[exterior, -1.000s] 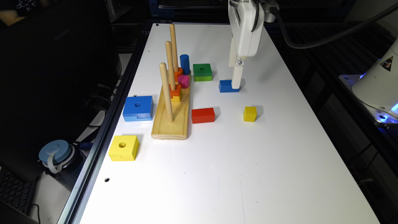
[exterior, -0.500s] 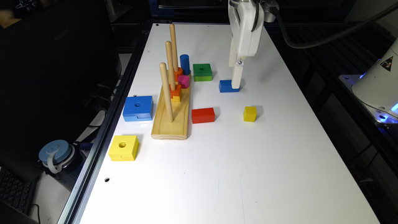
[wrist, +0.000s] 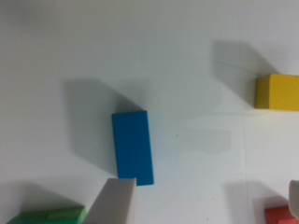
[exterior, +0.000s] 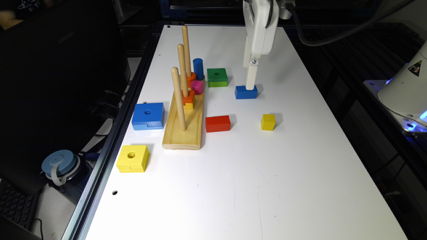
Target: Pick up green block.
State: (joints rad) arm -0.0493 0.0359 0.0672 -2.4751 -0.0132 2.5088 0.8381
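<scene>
The green block (exterior: 217,76) is a flat square with a round centre hole, lying on the white table just beside the wooden peg stand. In the wrist view a corner of the green block (wrist: 46,217) shows at the picture's edge. My gripper (exterior: 251,83) hangs well above the table towards the exterior view's right of the green block, near a small blue brick (exterior: 246,92). In the wrist view the gripper (wrist: 204,205) is open. One finger (wrist: 114,200) shows in front of the end of the blue brick (wrist: 133,147), and bare table lies between the fingers.
The wooden peg stand (exterior: 184,130) carries three tall pegs with orange, yellow and pink pieces and a blue cylinder (exterior: 198,68) behind. Around it lie a red brick (exterior: 218,123), a yellow cube (exterior: 268,122), a blue holed block (exterior: 148,115) and a yellow holed block (exterior: 132,158).
</scene>
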